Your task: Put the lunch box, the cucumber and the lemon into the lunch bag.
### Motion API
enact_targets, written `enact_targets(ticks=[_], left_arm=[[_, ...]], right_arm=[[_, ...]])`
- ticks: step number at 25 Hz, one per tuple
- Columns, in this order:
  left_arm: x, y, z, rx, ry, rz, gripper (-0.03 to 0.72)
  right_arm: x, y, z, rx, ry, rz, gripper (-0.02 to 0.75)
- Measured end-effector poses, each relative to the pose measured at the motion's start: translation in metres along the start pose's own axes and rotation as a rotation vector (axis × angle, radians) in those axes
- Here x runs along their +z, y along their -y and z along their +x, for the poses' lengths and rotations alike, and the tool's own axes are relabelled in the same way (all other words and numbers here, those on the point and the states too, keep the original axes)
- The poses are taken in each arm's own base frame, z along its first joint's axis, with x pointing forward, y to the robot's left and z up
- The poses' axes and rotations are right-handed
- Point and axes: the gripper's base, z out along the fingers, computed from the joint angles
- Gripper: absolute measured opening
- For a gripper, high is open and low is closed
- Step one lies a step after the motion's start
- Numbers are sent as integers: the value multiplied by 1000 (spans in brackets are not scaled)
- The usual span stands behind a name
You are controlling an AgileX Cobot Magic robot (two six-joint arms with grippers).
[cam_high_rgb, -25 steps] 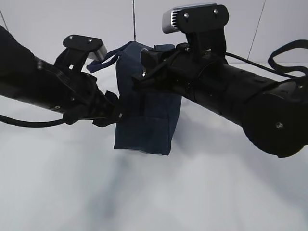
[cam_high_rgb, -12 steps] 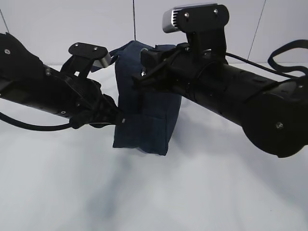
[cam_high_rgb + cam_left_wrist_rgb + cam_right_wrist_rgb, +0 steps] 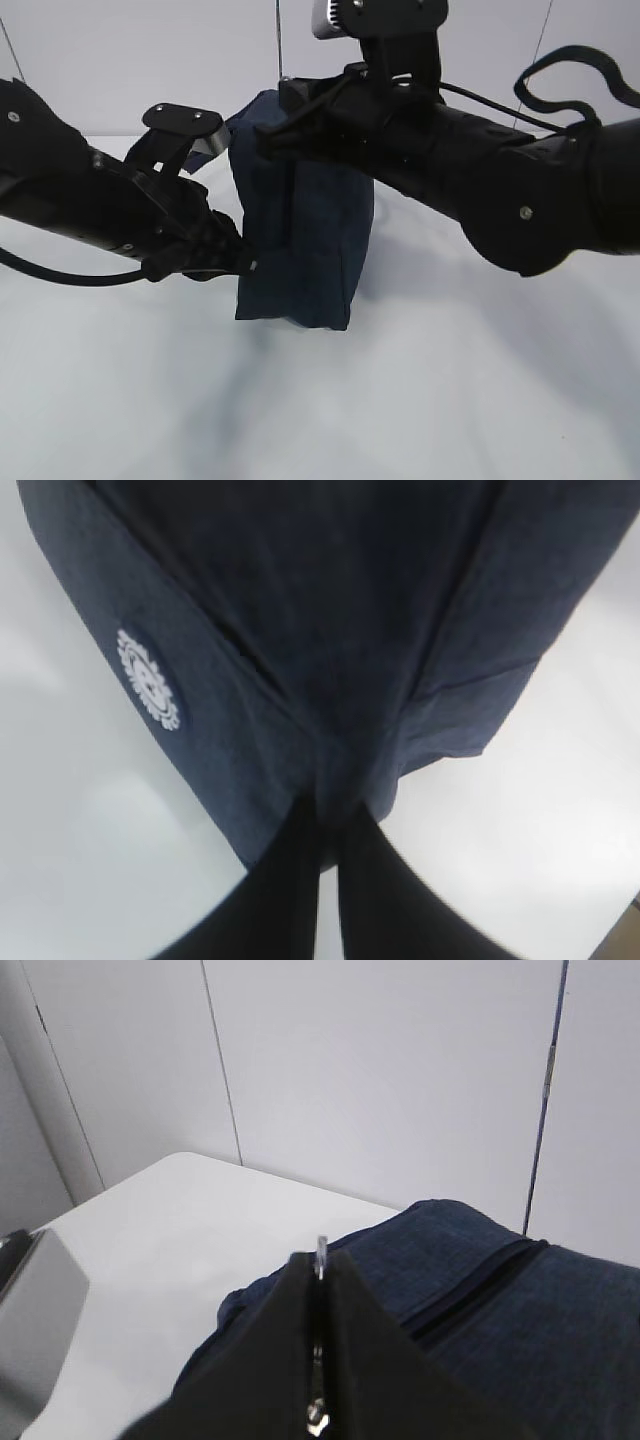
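Left pincer just clamped the bag's side.
Left gripper (image 3: 328, 825) is now pinching lunch bag (image 3: 300, 240) fabric mid-bench, jaws newly pressed together; right gripper (image 3: 320, 1260) is gripping the zipper ring (image 3: 321, 1252) and lifting; looks like they're opening it.

One lunch bag (image 3: 300, 240) at frame centre, two pincers: left pincer (image 3: 240, 265), right pincer (image 3: 318, 1260); one counter (image 3: 450, 400).

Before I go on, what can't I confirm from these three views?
- Bag contents: lunch bag fabric hides the inside in every view; no lunch box, cucumber or lemon shows.
- Zipper: the right gripper covers its near end in the right wrist view.
- Bag top, exterior view: behind the right arm.
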Motion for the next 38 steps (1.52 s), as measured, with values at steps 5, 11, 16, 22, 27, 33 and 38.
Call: enact_targets(ticks=[5,11,16,22,27,33,38], left_arm=[[2,-2,10,-10,-19,-12,-6],[4,-4,15,-17,-26,-23,-6],[4,-4,18,-21,-33,-25,-6],[4,-4,18,-21,-34,-24,-6],[4,-4,19,-21,-37,-22,-6],[4,-4,19,-21,-41,-19,-6],[4,-4,19,-22,-42,-17,-6]], right_arm=[[16,6,-8,-42,-6,15,0],[35,21,-9,-38,-19,51,0],[55,36,-10,-31,-12,85,0],[85,58,-11,-18,-29,124,0],[112,76,-8,-4,-50,148,0],[135,99,0,43,-101,181,0],[142,106,4,63,-162,180,0]])
